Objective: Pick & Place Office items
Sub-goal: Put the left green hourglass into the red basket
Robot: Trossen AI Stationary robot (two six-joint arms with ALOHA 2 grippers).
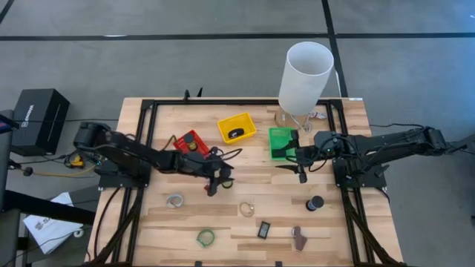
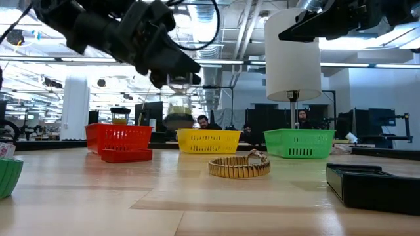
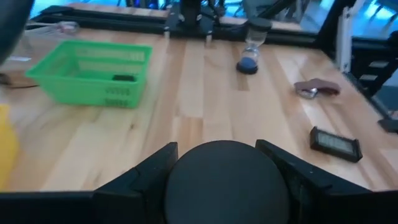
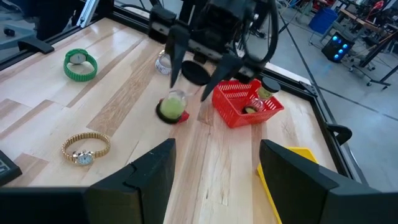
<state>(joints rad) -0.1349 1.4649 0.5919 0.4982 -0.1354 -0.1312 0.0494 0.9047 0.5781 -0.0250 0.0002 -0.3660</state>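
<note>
My left gripper [image 1: 217, 180] hovers over the table's middle, just near of the red bin [image 1: 191, 142], and is shut on a sand timer with black end caps and green sand. The right wrist view also shows the timer [image 4: 194, 73] between the left fingers, above the wood. My right gripper [image 1: 300, 169] waits open beside the green bin [image 1: 282, 141], with nothing between its fingers [image 4: 168, 155]. Loose on the near half lie a silvery ring [image 1: 175, 200], a gold watch [image 1: 246, 209], a green ring [image 1: 205, 237], a dark rectangular piece [image 1: 265, 230], a brown clip [image 1: 298, 237] and another sand timer with black end caps. My left gripper pinches the timer's black end cap by opposite sides of its round rim [image 3: 177, 171], one finger on each side. The fingers come from the table's left, slanting a little downward. The timer is lifted clear of the table.
A yellow bin [image 1: 237, 127] stands between the red and green bins, and a tall white cylinder [image 1: 304, 70] stands at the far right. The clear glass of the held sand timer, with its green sand, is in the air below the left gripper. A black frame [image 1: 148, 111] borders the table.
</note>
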